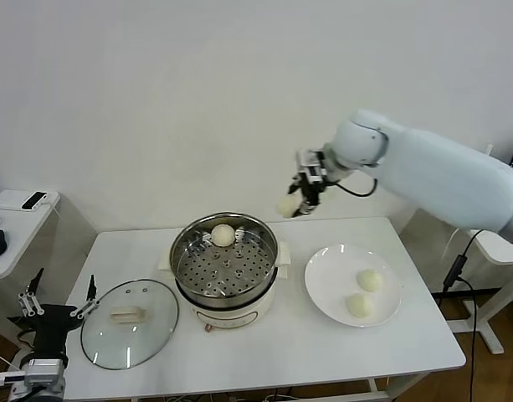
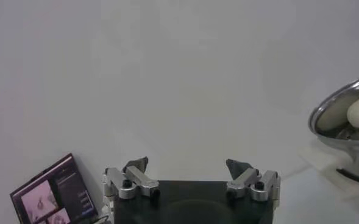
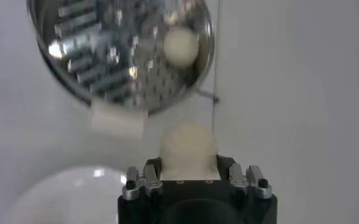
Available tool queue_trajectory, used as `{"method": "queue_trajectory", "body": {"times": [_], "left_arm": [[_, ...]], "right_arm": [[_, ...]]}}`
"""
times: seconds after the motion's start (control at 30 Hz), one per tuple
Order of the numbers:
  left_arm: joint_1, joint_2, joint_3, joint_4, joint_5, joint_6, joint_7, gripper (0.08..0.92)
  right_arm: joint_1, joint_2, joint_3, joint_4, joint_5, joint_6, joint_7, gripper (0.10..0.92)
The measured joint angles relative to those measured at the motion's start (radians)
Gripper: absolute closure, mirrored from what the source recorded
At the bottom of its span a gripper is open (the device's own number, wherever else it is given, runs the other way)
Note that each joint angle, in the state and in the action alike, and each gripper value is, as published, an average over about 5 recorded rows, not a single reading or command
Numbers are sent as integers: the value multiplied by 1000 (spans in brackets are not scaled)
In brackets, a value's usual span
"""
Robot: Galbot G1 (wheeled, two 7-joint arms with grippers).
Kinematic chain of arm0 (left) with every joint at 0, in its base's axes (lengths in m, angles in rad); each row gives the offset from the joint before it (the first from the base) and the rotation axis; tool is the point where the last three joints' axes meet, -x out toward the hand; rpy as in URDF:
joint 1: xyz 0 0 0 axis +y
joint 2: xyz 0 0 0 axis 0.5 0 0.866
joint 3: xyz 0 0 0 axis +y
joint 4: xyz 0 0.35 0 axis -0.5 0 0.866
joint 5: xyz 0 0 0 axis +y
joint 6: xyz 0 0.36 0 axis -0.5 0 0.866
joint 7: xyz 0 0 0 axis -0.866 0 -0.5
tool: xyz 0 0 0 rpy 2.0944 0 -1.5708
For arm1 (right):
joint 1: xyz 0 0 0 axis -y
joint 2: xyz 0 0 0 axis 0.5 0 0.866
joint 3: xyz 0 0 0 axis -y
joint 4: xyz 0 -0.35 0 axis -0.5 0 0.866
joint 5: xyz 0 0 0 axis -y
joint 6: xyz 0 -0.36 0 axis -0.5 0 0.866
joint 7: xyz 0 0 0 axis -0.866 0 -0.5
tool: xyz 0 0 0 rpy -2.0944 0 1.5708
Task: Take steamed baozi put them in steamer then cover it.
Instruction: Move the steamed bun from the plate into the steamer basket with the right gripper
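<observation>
The steel steamer stands at the table's middle with one baozi on its perforated tray near the far rim. My right gripper is shut on a second baozi and holds it in the air, above and just right of the steamer's far right rim. The right wrist view shows that baozi between the jaws, with the steamer and its baozi beyond. Two more baozi lie on the white plate. The glass cover lies flat left of the steamer. My left gripper is open at the table's front left corner.
A side table with a phone stands at the far left. A screen shows in the left wrist view. The steamer's rim shows there too. The white wall runs behind the table.
</observation>
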Motion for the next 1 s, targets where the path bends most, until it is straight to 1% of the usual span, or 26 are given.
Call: {"method": "queue_trajectory", "body": {"times": [0.2, 0.37, 0.7, 1.0], "left_arm": [[1, -5, -1, -10, 8, 1, 0, 177], [8, -5, -9, -15, 9, -1, 0, 177], [18, -7, -26, -26, 9, -4, -1, 177], [12, -8, -23, -18, 9, -7, -3, 177]], "right_arm": [[-15, 126, -25, -36, 60, -43, 41, 448], [-51, 218, -29, -85, 81, -71, 73, 442], [-140, 366, -39, -208, 68, -108, 122, 440], [-187, 450, -43, -294, 55, -126, 140, 439]]}}
